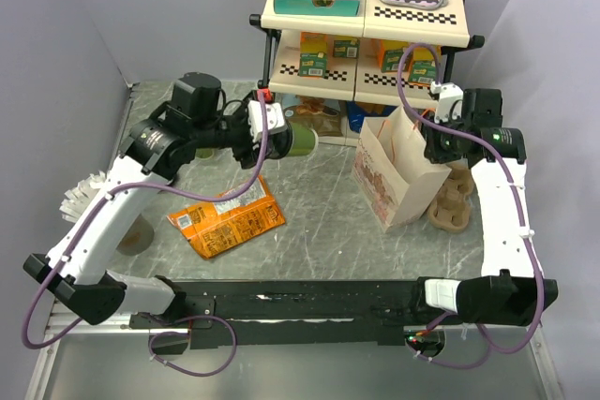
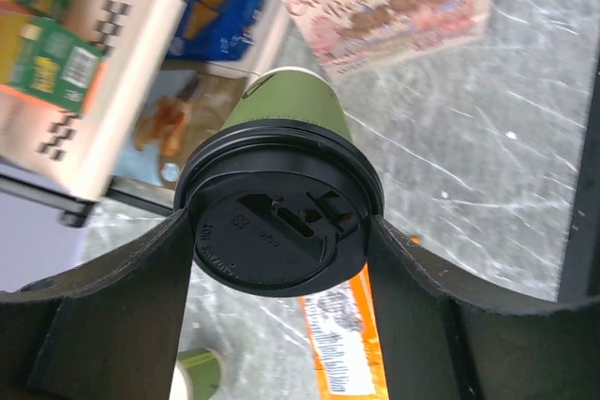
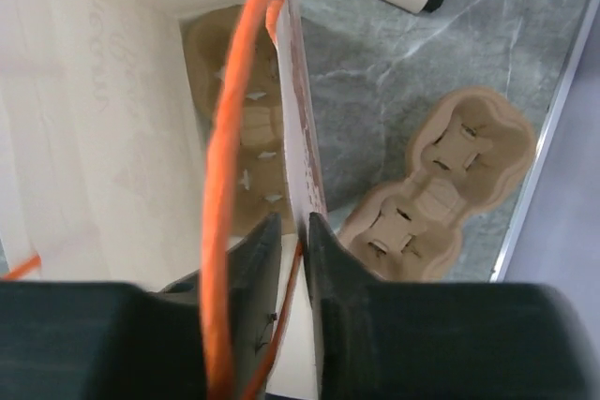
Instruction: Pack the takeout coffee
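The takeout coffee (image 2: 281,152), a dark green paper cup with a black lid, lies sideways in the air between the fingers of my left gripper (image 2: 281,231), which is shut on its lid rim. In the top view the takeout coffee (image 1: 305,140) points right from the left gripper (image 1: 279,130), above the table and left of the paper bag (image 1: 398,170). My right gripper (image 3: 293,227) straddles the bag's top right wall (image 3: 298,119), jaws nearly together on it beside the orange handle cord (image 3: 225,166). A cardboard cup carrier (image 3: 246,128) lies inside the bag.
An orange snack packet (image 1: 225,222) lies flat below the cup. A second cardboard cup carrier (image 1: 457,203) sits right of the bag. A three-level shelf (image 1: 366,16) of boxes stands behind. A lidless green cup (image 2: 202,372) stands near the left arm.
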